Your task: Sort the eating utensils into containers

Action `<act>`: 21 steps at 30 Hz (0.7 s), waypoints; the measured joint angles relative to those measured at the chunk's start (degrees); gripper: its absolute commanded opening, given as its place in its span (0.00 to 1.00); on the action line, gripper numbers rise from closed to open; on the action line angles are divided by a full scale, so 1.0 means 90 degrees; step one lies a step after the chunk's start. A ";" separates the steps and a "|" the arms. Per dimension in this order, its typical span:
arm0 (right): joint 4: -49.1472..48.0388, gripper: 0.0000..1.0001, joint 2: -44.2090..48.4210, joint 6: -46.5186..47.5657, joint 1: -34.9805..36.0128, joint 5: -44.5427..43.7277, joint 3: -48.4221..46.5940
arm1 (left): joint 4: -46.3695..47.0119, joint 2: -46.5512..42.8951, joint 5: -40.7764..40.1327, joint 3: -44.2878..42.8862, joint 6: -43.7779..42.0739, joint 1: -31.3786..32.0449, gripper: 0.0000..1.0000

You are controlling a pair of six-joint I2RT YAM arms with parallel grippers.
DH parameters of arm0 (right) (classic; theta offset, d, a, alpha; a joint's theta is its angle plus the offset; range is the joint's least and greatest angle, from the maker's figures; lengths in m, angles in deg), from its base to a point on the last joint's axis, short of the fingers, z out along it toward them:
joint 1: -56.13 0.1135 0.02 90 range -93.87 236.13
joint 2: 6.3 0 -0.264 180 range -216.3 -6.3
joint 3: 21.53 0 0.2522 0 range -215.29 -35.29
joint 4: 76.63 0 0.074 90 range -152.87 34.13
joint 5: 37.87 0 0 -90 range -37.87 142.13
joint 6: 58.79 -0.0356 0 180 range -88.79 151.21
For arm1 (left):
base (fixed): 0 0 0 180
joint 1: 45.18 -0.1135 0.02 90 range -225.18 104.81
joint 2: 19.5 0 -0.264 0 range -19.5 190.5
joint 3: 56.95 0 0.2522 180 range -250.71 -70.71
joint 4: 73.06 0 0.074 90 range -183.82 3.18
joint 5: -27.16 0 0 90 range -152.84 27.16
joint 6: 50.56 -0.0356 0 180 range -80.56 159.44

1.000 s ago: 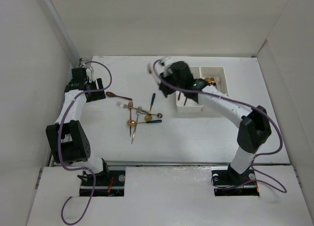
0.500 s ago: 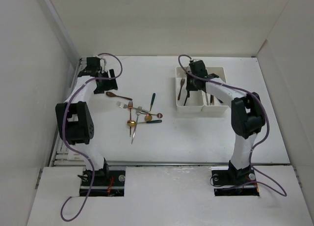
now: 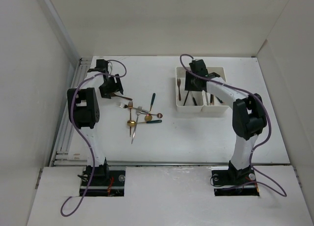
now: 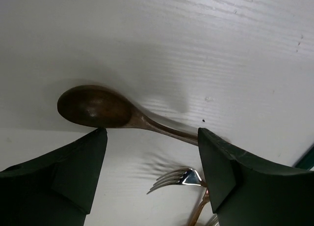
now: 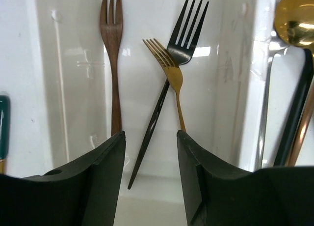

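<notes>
The left gripper (image 4: 151, 137) hangs with its jaws apart just above a brown spoon (image 4: 98, 107) lying on the table (image 3: 196, 137) at far left, bowl to the left. A silver fork (image 4: 176, 179) lies just nearer. More utensils (image 3: 140, 115) lie scattered mid-table, well apart from the bins.

The right gripper (image 5: 151, 137) is over the left bin (image 5: 73, 64), jaws apart and holding nothing. In that bin lie a brown fork (image 5: 114, 64), a black fork (image 5: 184, 44) and a gold fork (image 5: 172, 73) crossing it. The right bin (image 3: 222, 71) holds a gold spoon (image 5: 294, 19) and other handles.
</notes>
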 measured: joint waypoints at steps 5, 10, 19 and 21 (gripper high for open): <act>0.0053 0.52 0.0141 -0.0005 0.0000 -0.0119 -0.0012 | -0.0034 0.0160 0.0015 -0.0194 0.0085 0.0010 0.71; 0.0092 0.52 0.0146 -0.0019 0.0000 -0.0223 -0.0024 | -0.0092 0.0238 -0.0359 -0.0255 0.0012 0.0175 0.60; 0.0182 0.52 0.0177 0.0002 0.0000 -0.0398 -0.0090 | 0.0019 0.0588 -0.1593 -0.0721 -0.0702 0.0962 0.37; 0.0216 0.52 0.0228 0.0010 0.0000 -0.0430 -0.0090 | 0.0036 0.0663 -0.1581 -0.0823 -0.0731 0.0984 0.35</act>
